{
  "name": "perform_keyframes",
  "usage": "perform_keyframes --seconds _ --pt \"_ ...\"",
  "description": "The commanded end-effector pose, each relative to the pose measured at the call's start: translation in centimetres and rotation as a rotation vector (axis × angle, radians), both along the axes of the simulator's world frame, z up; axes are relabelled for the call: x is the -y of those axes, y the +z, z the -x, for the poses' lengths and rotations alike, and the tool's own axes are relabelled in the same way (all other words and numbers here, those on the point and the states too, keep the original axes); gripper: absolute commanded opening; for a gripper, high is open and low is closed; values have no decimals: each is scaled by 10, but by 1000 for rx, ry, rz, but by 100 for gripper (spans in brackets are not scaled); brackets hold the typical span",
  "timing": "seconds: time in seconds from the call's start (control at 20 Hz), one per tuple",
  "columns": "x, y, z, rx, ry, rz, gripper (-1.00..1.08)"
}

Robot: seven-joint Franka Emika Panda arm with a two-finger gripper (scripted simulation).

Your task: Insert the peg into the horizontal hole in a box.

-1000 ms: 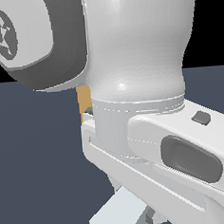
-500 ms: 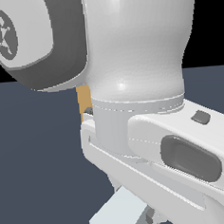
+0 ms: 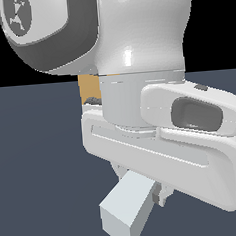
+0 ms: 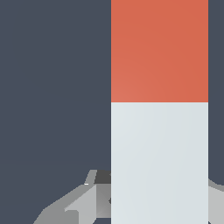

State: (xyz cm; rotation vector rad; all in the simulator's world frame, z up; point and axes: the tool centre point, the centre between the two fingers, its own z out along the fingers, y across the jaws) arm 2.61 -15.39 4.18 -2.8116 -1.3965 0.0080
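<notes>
The hand has turned and shifted over the last second; the gripper (image 4: 159, 199) stays closed on the peg (image 4: 159, 144), apparently at its pale end; the box (image 3: 89, 87) shows only as a tan sliver behind the arm, so insertion remains ahead.

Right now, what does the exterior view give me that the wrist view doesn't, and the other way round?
Only the exterior view shows the arm's big white links and a sliver of the tan box behind them; the hole is hidden there. Only the wrist view shows the peg's orange-red end, where it meets the pale part, and a grey finger beside the bar. Both show the peg's pale grey-white section, which juts out below the hand in the exterior view, over the dark floor. Neither view shows the hole.
</notes>
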Motion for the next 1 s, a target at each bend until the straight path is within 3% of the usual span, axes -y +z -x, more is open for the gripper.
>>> perform_keyframes --seconds 0.0,0.5,0.95 --pt "-11 14 -2 5 68 1 -100" --pt "-60 65 6 5 385 1 -100" --pt "-79 85 14 5 511 -1 -100"
